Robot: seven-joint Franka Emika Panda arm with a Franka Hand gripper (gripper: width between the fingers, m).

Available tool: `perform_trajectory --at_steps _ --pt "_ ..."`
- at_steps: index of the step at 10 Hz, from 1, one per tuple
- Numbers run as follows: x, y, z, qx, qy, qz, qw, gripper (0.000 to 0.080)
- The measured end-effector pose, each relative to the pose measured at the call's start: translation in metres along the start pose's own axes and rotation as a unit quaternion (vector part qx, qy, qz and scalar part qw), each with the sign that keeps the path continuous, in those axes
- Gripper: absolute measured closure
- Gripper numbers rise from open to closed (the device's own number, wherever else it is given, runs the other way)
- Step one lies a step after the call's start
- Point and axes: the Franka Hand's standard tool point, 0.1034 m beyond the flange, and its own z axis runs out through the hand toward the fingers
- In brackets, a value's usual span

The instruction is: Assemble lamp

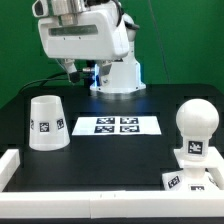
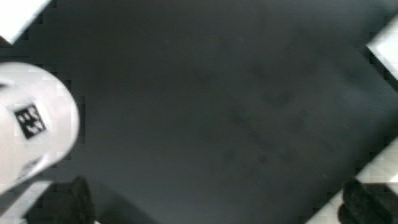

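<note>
a: table [image 1: 110, 160] was black, with a white raised border along its near edge and corners. what stood on it?

b: shade [image 1: 47, 123] stood on the exterior view's left, wide end down, narrow end up, with a small black-and-white tag on its side. it touched nothing else.

a: and the rest of the lamp?

b: base [image 1: 192, 160] sat at the exterior view's right, close to the border there, with tags on its faces. the bulb [image 1: 196, 118], a smooth white ball, sat upright on top of it. whether it was fully seated i could not tell.

a: what lay between them?

b: the marker board [image 1: 116, 125], flat on the table, four black tags on it. it lay just beside the shade and well apart from the base.

a: where was the arm?

b: at the back, reaching over the middle of the table. the gripper [image 1: 78, 72] hung well above the table there, over an open stretch, well apart from all three lamp parts. it held nothing that i could see.

a: fingers spread or together?

b: spread. the wrist view was blurred, but showed them apart: dark finger shapes [image 2: 71, 203] at the edge, black table, and a white tagged part at one side.
</note>
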Motion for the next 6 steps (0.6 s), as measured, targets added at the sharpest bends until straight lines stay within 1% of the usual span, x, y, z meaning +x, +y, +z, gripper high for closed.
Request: perform_trajectory --at_steps 2,3,4,5,6 --pt "0.000 0.000 0.001 -0.001 0.000 0.000 1.000 0.0100" --pt "0.000 0.002 0.003 -0.005 0.002 -0.012 1.000 0.0100" --pt "0.001 0.014 0.011 -0.019 0.006 -0.048 0.999 0.0100" --pt "0.002 0.033 0.016 -0.025 0.005 -0.071 0.997 0.0100" --pt "0.005 0.051 0.019 -0.033 0.004 -0.089 0.995 0.0100"
